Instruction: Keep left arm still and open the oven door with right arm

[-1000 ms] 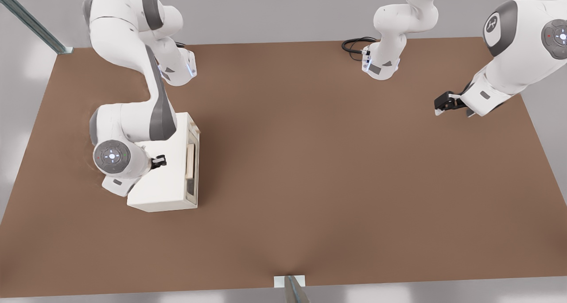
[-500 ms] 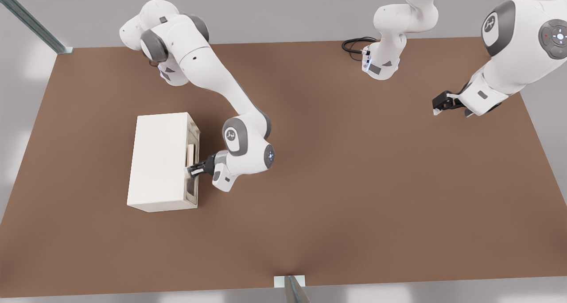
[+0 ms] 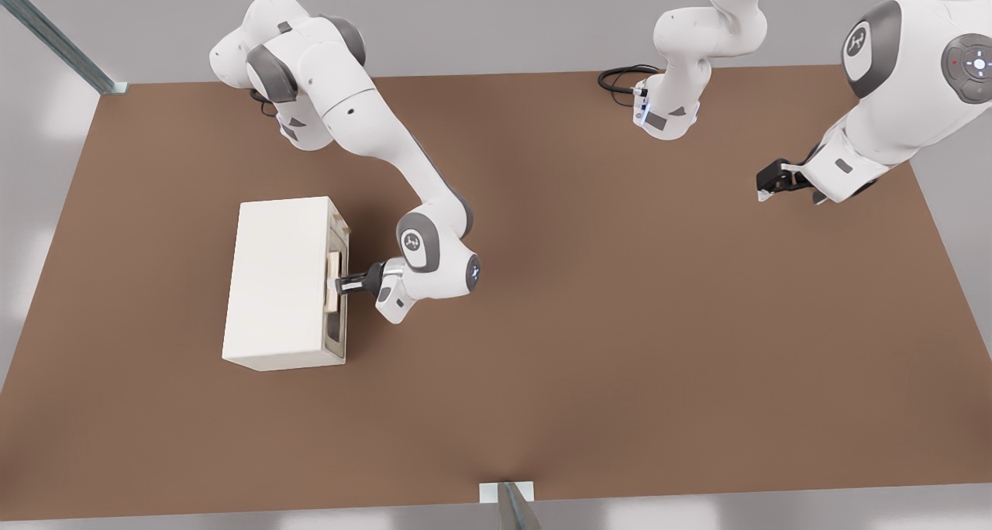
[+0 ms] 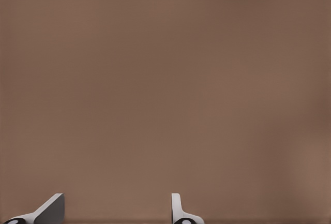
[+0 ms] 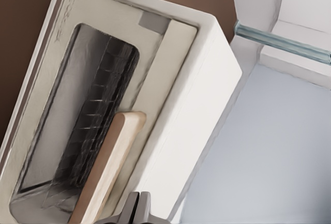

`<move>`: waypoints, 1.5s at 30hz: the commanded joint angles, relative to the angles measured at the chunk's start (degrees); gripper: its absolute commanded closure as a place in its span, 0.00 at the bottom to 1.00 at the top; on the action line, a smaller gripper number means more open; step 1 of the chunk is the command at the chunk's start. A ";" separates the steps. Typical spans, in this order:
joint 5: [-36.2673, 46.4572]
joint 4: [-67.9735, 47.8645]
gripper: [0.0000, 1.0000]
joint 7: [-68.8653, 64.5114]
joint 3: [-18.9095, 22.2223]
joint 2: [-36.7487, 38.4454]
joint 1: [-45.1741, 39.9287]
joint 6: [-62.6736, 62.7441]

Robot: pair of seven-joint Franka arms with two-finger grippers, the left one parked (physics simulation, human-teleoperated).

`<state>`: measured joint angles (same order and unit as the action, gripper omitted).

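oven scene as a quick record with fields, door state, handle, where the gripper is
oven: cream box on the brown table, windowed face toward the front view's right
oven door: shut, flush with the oven front
handle: cream bar across the dark window
right arm gripper: at the handle, level with the door face
jaws: together in the right wrist view, beside the bar, nothing between them
task step: door not yet opened
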<state>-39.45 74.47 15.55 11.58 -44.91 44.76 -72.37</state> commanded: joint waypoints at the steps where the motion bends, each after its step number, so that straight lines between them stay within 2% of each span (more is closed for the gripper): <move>1: -0.45 0.76 0.79 14.69 0.03 0.00 -0.03 -0.93; 23: -0.01 2.17 0.79 15.92 -0.06 -1.49 0.15 -1.37; 25: 1.12 -1.16 0.79 14.60 -0.41 -1.23 0.06 -2.60; 28: 10.61 -9.08 0.79 14.25 -0.41 0.00 -1.34 -3.13; 29: 20.00 -8.20 0.79 13.46 -0.41 5.61 -5.29 -6.11; 31: 34.32 -2.93 0.79 0.38 -0.41 17.83 -14.59 -11.21; 32: 39.98 -2.40 0.58 -9.55 -0.41 21.62 -21.02 -12.09; 33: 42.78 -2.40 0.00 -19.32 -0.24 22.77 -26.03 -11.39; 35: 44.46 -2.05 0.00 -20.91 0.11 26.37 -30.08 -11.83; 37: 44.02 4.63 0.00 -20.12 0.20 31.90 -31.23 -13.58; 38: 42.96 4.55 0.00 -20.55 0.11 31.73 -31.31 -16.57; 45: 42.44 3.49 0.00 -20.56 0.29 31.64 -31.31 -15.78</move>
<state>2.40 78.15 9.31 11.79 -13.36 13.45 -86.65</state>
